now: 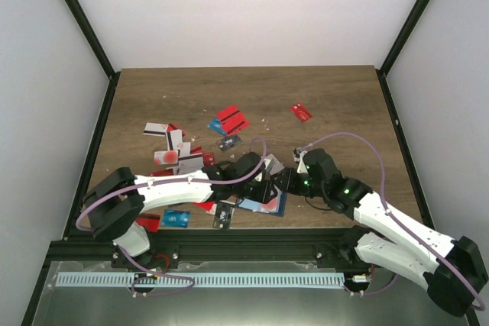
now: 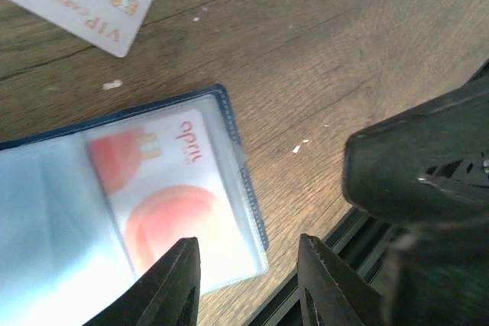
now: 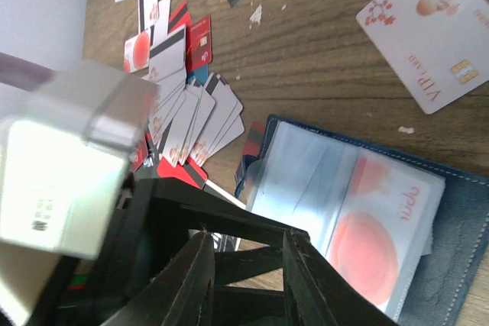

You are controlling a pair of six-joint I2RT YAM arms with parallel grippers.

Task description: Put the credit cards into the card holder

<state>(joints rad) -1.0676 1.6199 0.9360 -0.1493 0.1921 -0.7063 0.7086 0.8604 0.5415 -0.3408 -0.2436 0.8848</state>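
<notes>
left gripper [image 2: 248, 265] parted, empty, open card holder [image 2: 46, 211] at its fingertips [image 2: 179, 272] | right gripper [image 3: 248, 257] narrowly parted, empty, credit cards [image 3: 191, 116] beyond

Robot lab, enclosed test booth.
We're looking at white panel walls [image 1: 244, 5] on black frame posts [image 1: 80, 17], a wood-grain table [image 1: 321, 97], and two white robot arms [image 1: 176, 188] bolted by a metal rail [image 1: 199, 279] up front.

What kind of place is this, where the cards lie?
Probably a robot test cell: plain white wall panels in a black frame enclose a wooden table, with the left arm and right arm at its near edge.
</notes>
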